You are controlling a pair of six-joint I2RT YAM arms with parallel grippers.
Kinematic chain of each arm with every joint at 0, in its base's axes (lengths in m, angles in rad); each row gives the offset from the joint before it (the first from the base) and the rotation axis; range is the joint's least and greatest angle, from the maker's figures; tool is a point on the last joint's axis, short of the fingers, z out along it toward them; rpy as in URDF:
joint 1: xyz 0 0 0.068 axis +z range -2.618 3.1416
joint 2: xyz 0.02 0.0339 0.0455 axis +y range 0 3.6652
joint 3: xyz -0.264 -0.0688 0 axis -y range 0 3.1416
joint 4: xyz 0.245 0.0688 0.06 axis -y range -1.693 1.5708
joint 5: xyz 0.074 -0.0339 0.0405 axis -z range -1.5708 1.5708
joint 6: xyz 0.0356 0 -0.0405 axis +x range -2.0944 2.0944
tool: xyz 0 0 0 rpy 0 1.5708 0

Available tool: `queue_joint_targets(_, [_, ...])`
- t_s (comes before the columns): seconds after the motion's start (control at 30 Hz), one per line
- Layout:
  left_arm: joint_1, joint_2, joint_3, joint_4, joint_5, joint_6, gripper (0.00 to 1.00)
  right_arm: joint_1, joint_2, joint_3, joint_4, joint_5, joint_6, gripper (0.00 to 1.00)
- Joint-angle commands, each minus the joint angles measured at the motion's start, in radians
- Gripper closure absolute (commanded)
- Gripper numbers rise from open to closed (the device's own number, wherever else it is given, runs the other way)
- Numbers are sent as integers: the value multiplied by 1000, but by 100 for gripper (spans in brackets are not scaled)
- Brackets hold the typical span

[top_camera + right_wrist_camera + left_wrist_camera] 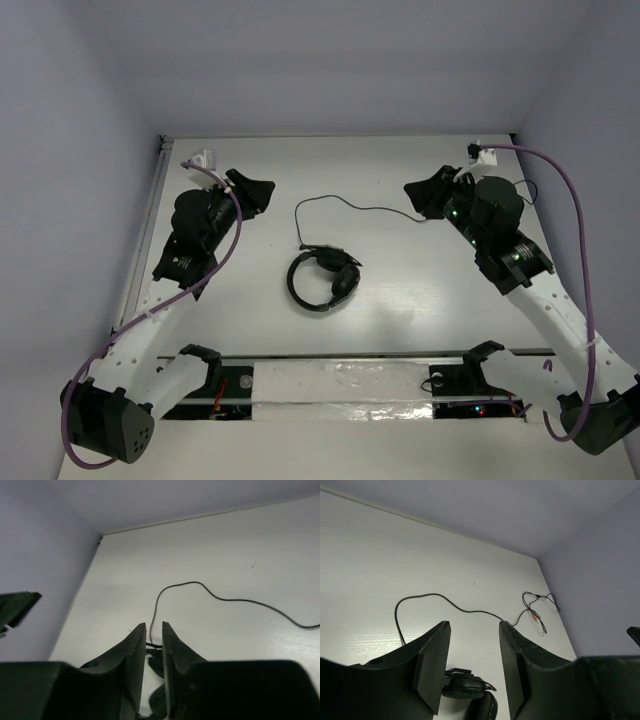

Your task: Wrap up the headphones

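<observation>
Wrist views: headphones (322, 280) mostly blocked by the fingers (432, 665), only bits of earcup show. Cable (360, 207) end disappears behind the right arm near the far right corner. Headphones lie mid-table, well apart from both grippers. Left gripper (475, 645) partly open, empty. Right gripper (154, 636) barely open, thin gap, nothing in it.

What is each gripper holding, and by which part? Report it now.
Nothing is held. The left gripper is partly open, the right gripper is open only a slit, both empty; the headphones and cable lie untouched.
</observation>
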Motion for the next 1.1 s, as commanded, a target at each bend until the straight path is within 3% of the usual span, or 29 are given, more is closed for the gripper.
queue_joint_targets(0.0, [0,-20,-1,7,-42,9,59,22,-17,14,6,40,-14,79])
queue_joint_targets(0.03, [0,-28,-10,0,-51,3,60,23,-23,17,3,38,-16,100])
queue_joint_targets(0.13, [-18,-66,-64,-34,-114,-9,81,32,-29,21,-5,26,-22,100])
queue_joint_targets(0.17, [-32,-71,-68,-54,-140,-8,93,41,-26,28,-11,25,-22,100])
queue_joint_targets(0.23, [-126,-67,-71,-121,-280,-6,100,50,-19,32,-14,23,-29,100])
queue_joint_targets(0.3, [-217,-39,-49,-192,-396,-11,100,59,-14,31,-11,14,-34,100])
queue_joint_targets(0.33, [-296,-22,-33,-245,-530,-15,100,59,-14,28,-6,8,-37,100])
queue_joint_targets(0.43, [-375,61,24,-428,-733,-69,100,70,-14,28,-12,-11,-52,100])
queue_joint_targets(0.73, [-602,228,4,-604,-836,-360,100,98,-9,20,-23,-14,-48,100])
queue_joint_targets(0.83, [-639,257,1,-669,-840,-432,83,110,-12,20,-28,-18,-49,88])
queue_joint_targets(0.87, [-639,254,-10,-675,-834,-469,79,119,-14,20,-34,-17,-51,75])
queue_joint_targets(0.97, [-650,236,-71,-671,-775,-520,60,119,-14,18,-34,-23,-54,55])
queue_joint_targets(1.07, [-674,252,-128,-636,-728,-538,53,128,-12,18,-29,-23,-52,51])
